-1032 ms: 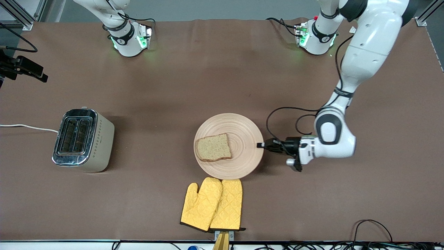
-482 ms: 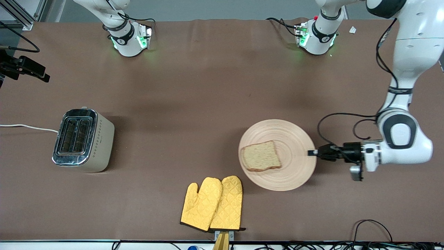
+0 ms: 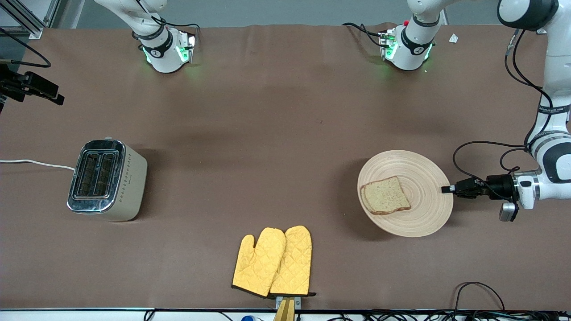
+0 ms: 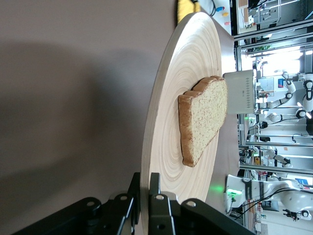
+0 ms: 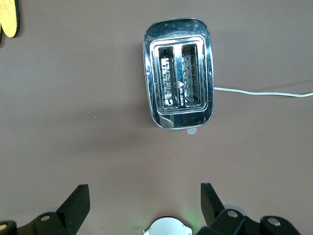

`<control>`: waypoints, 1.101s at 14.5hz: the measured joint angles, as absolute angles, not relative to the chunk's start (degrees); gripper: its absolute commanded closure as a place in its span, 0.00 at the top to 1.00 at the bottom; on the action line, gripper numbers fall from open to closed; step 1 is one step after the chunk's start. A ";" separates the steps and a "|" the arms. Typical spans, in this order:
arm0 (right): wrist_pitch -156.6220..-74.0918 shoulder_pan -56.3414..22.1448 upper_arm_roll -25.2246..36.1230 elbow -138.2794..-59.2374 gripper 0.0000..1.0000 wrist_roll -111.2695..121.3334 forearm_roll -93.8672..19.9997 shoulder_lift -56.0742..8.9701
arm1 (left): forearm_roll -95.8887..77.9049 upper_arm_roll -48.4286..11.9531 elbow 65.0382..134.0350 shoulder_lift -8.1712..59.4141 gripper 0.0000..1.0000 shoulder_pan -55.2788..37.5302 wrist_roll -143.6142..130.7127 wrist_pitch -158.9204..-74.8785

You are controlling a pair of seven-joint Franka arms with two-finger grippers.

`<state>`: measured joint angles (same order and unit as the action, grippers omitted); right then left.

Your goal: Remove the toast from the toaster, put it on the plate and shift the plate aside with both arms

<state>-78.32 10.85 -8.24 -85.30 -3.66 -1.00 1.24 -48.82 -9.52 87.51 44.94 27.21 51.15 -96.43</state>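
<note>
my left pincer (image 3: pixel 445 189) pinches the rim of the round light wooden plate (image 3: pixel 424 178): stiff, light, but the loose wholegrain toast slice (image 3: pixel 384 195) could slide; right pincer (image 5: pixel 142 205) waits spread above the chrome-topped toaster (image 5: pixel 179 100).

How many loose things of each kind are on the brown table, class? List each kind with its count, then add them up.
Toaster: 1
Wooden plate: 1
Slice of toast: 1, lying on the plate
Yellow oven mitts: 2, side by side
Total: 5
</note>
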 measured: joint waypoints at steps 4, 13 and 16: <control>-78.32 10.85 -8.25 -85.30 1.00 -3.66 -1.01 1.24 | -46.98 -9.51 87.23 47.27 0.00 31.22 52.81 -96.43; -78.31 10.85 -8.25 -85.30 1.00 -3.65 -1.03 1.24 | -44.20 -9.53 87.06 51.86 0.56 34.45 50.33 -96.41; -78.32 10.85 -8.25 -85.30 1.00 -3.65 -1.04 1.24 | -44.20 -9.69 86.53 51.99 1.00 34.44 48.98 -96.36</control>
<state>-78.32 10.85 -8.25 -85.30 -3.65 -1.04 1.24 -44.20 -9.69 86.53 51.99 34.44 48.98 -96.36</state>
